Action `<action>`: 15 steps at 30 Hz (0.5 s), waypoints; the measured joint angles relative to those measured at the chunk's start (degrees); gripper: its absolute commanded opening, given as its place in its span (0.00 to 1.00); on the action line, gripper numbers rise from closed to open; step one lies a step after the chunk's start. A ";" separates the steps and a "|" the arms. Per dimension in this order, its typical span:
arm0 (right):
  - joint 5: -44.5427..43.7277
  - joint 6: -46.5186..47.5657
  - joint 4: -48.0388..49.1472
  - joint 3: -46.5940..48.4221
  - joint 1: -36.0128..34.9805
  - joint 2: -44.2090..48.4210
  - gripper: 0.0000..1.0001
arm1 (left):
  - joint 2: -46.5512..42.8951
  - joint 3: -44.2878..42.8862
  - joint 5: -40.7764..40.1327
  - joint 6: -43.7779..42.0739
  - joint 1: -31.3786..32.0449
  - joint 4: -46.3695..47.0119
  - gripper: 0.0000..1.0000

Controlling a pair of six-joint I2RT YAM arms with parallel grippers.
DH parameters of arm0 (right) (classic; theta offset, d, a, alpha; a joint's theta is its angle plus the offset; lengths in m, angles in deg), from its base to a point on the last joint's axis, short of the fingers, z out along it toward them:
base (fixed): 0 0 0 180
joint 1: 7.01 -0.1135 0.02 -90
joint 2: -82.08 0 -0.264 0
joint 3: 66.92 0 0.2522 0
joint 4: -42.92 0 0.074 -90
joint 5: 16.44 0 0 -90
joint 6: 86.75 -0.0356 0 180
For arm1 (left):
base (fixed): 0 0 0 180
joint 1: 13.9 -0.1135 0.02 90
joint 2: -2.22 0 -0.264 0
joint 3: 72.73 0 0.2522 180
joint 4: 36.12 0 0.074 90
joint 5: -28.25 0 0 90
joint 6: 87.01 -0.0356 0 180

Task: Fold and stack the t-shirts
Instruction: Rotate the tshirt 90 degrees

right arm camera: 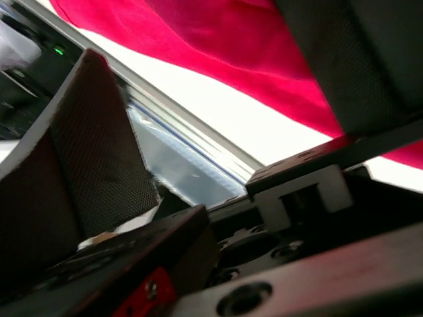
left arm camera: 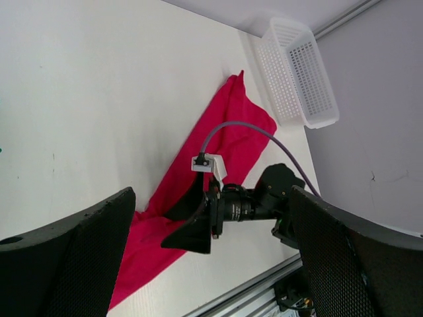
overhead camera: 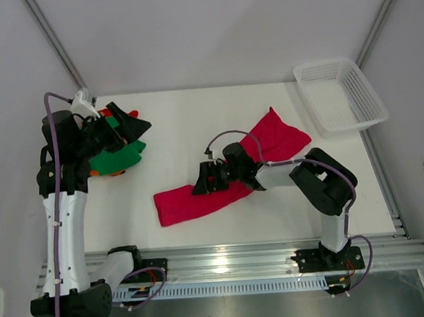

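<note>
Left fingers (left arm camera: 73, 257): spread as wide as they go and empty, raised over the green t-shirt (overhead camera: 113, 160) at the left side of the tabletop (overhead camera: 194, 123).
Right fingers (right arm camera: 79, 172): wide apart with nothing between them, low over the crimson t-shirt (overhead camera: 182, 203) — possibly touching it, the close view is unclear.
Crimson t-shirt: a rumpled diagonal strip mid-tabletop — its far end points toward the basket (overhead camera: 335, 94).

Crimson t-shirt (overhead camera: 182, 203) — diagonal strip, mid-table
</note>
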 measured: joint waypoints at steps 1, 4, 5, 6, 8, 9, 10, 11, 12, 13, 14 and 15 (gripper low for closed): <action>0.83 0.50 -0.33 -0.68 0.00 0.85 0.87 | 0.09 -0.02 0.13 0.11 0.00 0.28 0.99; 3.69 2.75 -1.97 -1.62 -0.04 3.15 0.87 | 0.26 -0.02 0.42 0.83 0.00 0.76 0.99; 4.44 3.52 -2.62 -1.73 -0.04 4.00 0.87 | 0.28 -0.02 0.52 0.94 0.00 0.92 1.00; 4.85 4.20 -3.32 -1.73 -0.09 4.83 0.87 | 0.28 0.00 0.70 1.07 0.00 1.05 1.00; 5.14 5.29 -4.42 -1.75 -0.17 6.51 0.88 | 0.24 0.24 1.11 1.40 -0.02 1.77 0.99; 5.03 5.55 -4.68 -1.75 -0.22 7.30 0.88 | 0.24 0.46 1.29 1.49 -0.02 2.25 1.00; 4.87 5.75 -4.72 -1.75 -0.22 8.00 0.88 | 0.22 0.79 1.38 1.60 -0.02 2.56 1.00; 4.63 5.86 -4.72 -1.70 -0.24 8.41 0.88 | 0.17 1.20 1.51 1.88 -0.02 2.97 0.99; 4.26 5.88 -4.74 -1.55 -0.24 8.74 0.88 | 0.13 1.84 1.70 2.16 -0.04 3.43 0.99; 3.89 5.88 -4.74 -1.33 -0.24 8.87 0.87 | 0.13 2.47 1.86 2.51 -0.04 3.80 0.99; 3.45 5.88 -4.74 -1.14 -0.24 8.87 0.87 | 0.13 2.97 1.99 2.73 -0.04 4.04 1.00; 2.91 5.81 -4.74 -1.03 -0.26 8.87 0.87 | 0.13 3.76 2.32 3.02 -0.04 4.63 0.99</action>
